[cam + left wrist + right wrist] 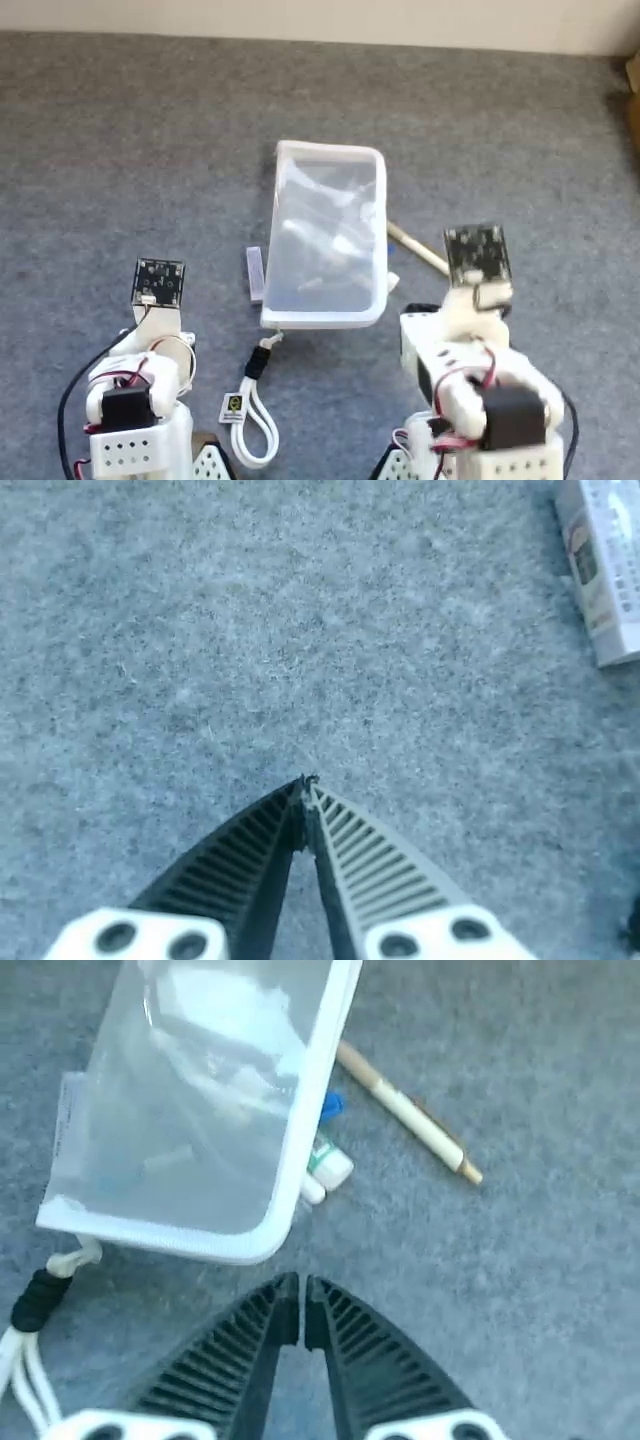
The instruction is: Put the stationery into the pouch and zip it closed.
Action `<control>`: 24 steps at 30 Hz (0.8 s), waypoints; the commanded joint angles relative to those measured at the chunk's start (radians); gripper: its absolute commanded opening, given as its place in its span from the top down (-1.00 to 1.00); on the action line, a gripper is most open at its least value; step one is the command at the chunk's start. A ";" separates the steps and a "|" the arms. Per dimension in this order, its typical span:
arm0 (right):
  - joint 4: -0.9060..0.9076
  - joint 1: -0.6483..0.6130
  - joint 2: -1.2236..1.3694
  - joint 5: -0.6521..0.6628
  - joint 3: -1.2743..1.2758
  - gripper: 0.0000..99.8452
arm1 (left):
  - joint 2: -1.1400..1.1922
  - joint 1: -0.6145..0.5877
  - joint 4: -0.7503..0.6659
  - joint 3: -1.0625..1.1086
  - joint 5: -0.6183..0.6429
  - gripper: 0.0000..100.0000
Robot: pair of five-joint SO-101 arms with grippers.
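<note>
A clear pouch (325, 240) with a white zip edge lies flat in the middle of the grey carpet, also clear in the right wrist view as the pouch (200, 1110). A tan pen (417, 248) lies beside its right edge; the pen's end touches it. Two small white tubes (325, 1170) poke out from under the pouch edge. A small white box (255, 273) lies by the pouch's left side, seen as the box (605, 565). My left gripper (305, 785) is shut, over bare carpet. My right gripper (297, 1290) is shut, just short of the pouch's corner.
The pouch's white cord loop (252, 415) with a black toggle (258, 360) trails toward the arm bases between the two arms. Grey carpet (110, 150) covers the table, with a pale wall edge along the far side.
</note>
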 commanded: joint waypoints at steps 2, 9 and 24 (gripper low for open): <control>0.056 -0.053 0.189 -0.144 -0.197 0.96 | -0.008 -0.012 0.003 -0.042 0.009 0.99; 0.027 -0.407 0.202 -0.331 -0.208 0.95 | -0.008 -0.013 0.003 -0.044 0.009 0.99; -0.384 -0.786 0.209 -0.488 0.130 0.74 | -0.008 -0.174 -0.057 -0.045 0.011 0.99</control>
